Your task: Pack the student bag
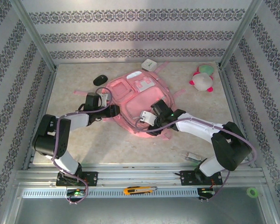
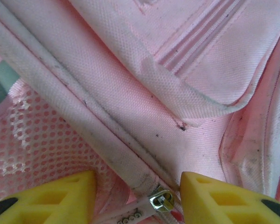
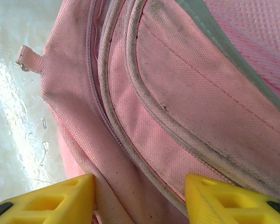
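Left tool (image 2: 137, 182) apart, flanking zipper pull (image 2: 161, 202); right tool (image 3: 139, 183) apart, astride student bag (image 3: 177, 116).

Pale marbled table (image 1: 107, 144), pink bag (image 1: 135, 100) lying flat at centre, black mouse (image 1: 100, 80) just upper left of it, white box (image 1: 149, 65) by its top edge, plush toy (image 1: 203, 79) upper right, small silvery object (image 1: 193, 157) lower right.

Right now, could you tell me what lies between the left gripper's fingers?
The backpack's pale trim and metal zipper pull, seen in the left wrist view.
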Available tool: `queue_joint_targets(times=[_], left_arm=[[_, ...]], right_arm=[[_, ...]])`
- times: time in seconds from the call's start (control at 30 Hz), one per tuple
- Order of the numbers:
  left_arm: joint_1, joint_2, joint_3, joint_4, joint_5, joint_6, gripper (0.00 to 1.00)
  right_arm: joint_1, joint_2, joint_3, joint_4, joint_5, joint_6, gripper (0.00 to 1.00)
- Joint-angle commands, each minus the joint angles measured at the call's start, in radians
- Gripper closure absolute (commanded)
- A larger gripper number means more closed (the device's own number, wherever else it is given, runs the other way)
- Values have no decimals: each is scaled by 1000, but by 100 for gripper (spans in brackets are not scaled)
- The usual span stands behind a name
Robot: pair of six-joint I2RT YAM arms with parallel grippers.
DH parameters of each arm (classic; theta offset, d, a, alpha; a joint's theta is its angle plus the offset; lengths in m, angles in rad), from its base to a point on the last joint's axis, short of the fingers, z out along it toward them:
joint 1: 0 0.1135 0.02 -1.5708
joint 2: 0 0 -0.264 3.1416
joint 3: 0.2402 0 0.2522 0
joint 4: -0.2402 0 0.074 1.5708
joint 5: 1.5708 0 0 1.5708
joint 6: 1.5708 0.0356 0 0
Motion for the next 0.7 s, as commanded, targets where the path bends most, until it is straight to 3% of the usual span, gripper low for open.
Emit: queue_joint_targets(times=[0.0, 0.17, 0.43, 0.67], left_arm=[[12, 8, -22, 159, 87, -48, 52], [12, -23, -46, 152, 89, -51, 60], [11, -115, -90, 71, 22, -11, 82], [10, -120, -94, 45, 3, 10, 97]], right_arm=[[-30, -27, -9, 52, -27, 45, 48], [-39, -33, -6, 58, -36, 66, 51], [-50, -47, -7, 81, -57, 148, 52], [-56, -112, -12, 101, -77, 260, 47]])
